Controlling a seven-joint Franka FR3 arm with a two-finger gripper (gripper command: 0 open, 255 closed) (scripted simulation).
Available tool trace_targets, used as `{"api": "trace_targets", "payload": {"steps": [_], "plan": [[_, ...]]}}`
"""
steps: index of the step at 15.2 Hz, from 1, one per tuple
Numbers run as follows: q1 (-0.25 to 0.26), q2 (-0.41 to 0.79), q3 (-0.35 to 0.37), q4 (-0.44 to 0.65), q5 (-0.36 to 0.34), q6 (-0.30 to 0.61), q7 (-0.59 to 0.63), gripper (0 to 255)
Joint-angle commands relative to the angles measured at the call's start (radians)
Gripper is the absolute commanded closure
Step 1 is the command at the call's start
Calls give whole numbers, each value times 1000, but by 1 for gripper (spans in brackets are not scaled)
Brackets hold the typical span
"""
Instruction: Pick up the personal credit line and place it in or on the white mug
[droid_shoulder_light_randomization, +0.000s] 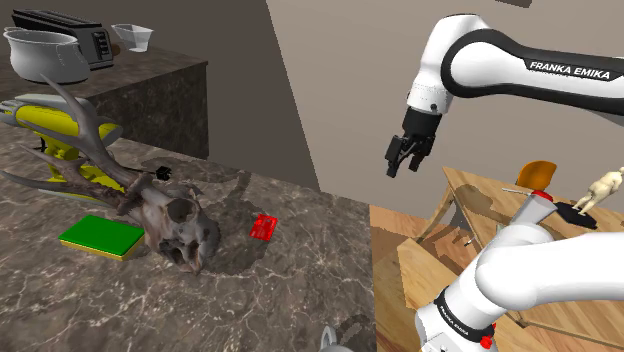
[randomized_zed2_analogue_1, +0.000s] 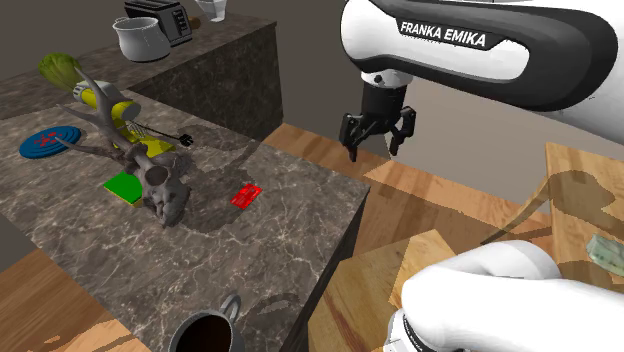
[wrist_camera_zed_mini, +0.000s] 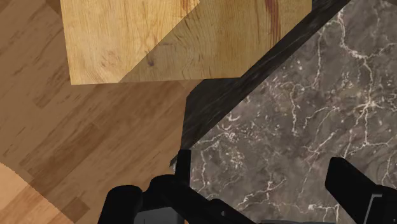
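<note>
The credit card is a small red card (droid_shoulder_light_randomization: 264, 227) (randomized_zed2_analogue_1: 246, 194) lying flat on the dark marble counter (droid_shoulder_light_randomization: 300, 290) (randomized_zed2_analogue_1: 290, 230). At the counter's near edge stands a grey mug (randomized_zed2_analogue_1: 230, 306) (droid_shoulder_light_randomization: 332, 341) with a dark inside, largely cut off by the frame. My gripper (droid_shoulder_light_randomization: 403, 168) (randomized_zed2_analogue_1: 375, 148) (wrist_camera_zed_mini: 267, 188) hangs open and empty high above the counter's corner, well off to the shoulder view's right of the card. In the wrist view the counter's edge and the wooden floor (wrist_camera_zed_mini: 76, 140) lie under it.
An antlered animal skull (droid_shoulder_light_randomization: 175, 225) and a green pad (droid_shoulder_light_randomization: 100, 237) lie beside the card. A yellow tool (droid_shoulder_light_randomization: 55, 125) and a blue plate (randomized_zed2_analogue_1: 48, 141) sit further back. A raised counter carries a pot (droid_shoulder_light_randomization: 45, 55) and toaster (droid_shoulder_light_randomization: 75, 35). Wooden furniture (droid_shoulder_light_randomization: 480, 200) stands past the counter's edge.
</note>
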Motion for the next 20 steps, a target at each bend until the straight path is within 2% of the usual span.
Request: {"api": "trace_targets", "payload": {"steps": [1, 11, 20], "plan": [[0, 0, 0, 0, 0, 0, 0, 0], [19, 281, 163, 63, 218, 123, 351, 0], [36, 606, 263, 211, 354, 265, 626, 0]]}}
